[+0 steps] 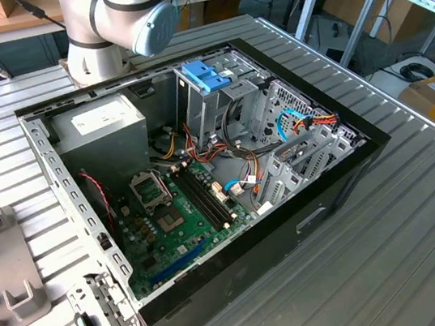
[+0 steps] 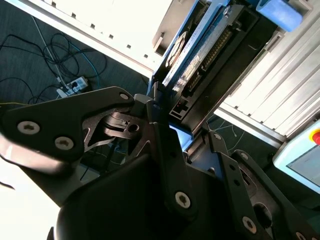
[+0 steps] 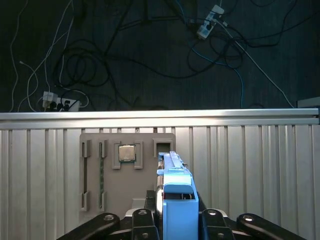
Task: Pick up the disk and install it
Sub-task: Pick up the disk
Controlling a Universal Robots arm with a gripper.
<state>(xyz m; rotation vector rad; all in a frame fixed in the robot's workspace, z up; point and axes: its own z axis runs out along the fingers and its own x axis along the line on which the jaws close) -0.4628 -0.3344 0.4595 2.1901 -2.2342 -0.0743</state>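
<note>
The disk is a dark flat drive with a white label in a light-blue carrier rail, and I see it edge-on. My gripper is shut on it, with black fingers pressed on both sides. In the first wrist view, the disk's light-blue carrier sticks out from between the gripper fingers, held in the air over the grey fixture plate on the ribbed metal table. The open computer case lies on the table, with a drive cage at its far side.
A deeper-blue latch tops the drive cage. The fixture plate holds a processor chip and a memory stick. Cables and a power strip lie on the dark floor beyond the table edge. The arm's base stands behind the case.
</note>
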